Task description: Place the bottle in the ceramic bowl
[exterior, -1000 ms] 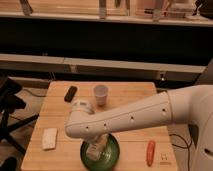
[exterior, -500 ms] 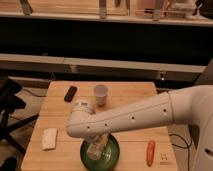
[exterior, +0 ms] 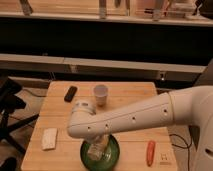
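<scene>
The claw [exterior: 98, 146] hangs from the white arm [exterior: 135, 117] directly over the green bowl [exterior: 112, 156], which sits at the near edge of the wooden table [exterior: 125, 100]. The elbow of the arm covers the upper part of the claw. The pale bottle [exterior: 96, 150] lies tilted inside the bowl, just under the claw and in line with it. Whether the claw is spread, narrowed or gripping the bottle cannot be told from this view.

To the right of the claw, at about the same depth, an orange carrot [exterior: 150, 152] lies lengthwise near the table's near right corner, apart from the bowl. To the left of the claw, a flat white block [exterior: 49, 138] lies near the table's left edge, well apart from the bowl.

Beyond the claw, a white cup [exterior: 101, 94] stands upright on the far half of the table. Left of the cup, a small black object [exterior: 71, 93] lies flat at a slant. Behind the table runs a long shelf [exterior: 115, 64].
</scene>
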You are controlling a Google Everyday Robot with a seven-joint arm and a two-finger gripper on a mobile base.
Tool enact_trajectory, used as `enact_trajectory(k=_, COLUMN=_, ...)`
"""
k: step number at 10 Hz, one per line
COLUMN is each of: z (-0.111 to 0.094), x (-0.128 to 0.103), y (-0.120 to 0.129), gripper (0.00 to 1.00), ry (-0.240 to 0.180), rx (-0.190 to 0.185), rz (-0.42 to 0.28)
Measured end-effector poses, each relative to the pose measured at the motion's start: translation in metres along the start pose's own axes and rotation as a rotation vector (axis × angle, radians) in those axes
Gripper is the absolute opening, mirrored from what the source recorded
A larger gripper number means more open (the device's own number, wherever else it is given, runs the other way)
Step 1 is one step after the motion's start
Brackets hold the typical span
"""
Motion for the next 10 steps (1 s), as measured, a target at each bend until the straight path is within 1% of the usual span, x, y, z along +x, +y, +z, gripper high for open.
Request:
enact_trajectory(k=1, z=0.0003, x=0.0013, y=0.0, gripper=0.53, ry=0.0, rx=0.0, rz=-0.001)
enact_trajectory(k=3, z=0.0014, x=0.0003, y=0.002, gripper=0.57, ry=0.0, rx=-0.003, rz=-0.005)
enact_trajectory(k=4, z=0.0019, x=-0.0003, y=0.0034, gripper=0.56, ry=0.0, rx=-0.005, rz=-0.006)
enact_trajectory(k=6, z=0.0016, x=0.0013, y=0.0029, gripper=0.47, ry=0.001, rx=-0.002, rz=-0.009)
enact_trajectory(k=7, z=0.0018, x=0.0019, y=0.0031, gripper=0.48, ry=0.001, rx=-0.003, rz=-0.013)
enact_trajectory(k=8, z=0.0016, x=0.0025, y=0.0032, gripper=0.54, ry=0.002, rx=-0.002, rz=-0.016)
enact_trajectory(k=10, z=0.0012, x=0.0034, y=0.004, gripper=0.59, ry=0.003, rx=-0.003, rz=-0.02)
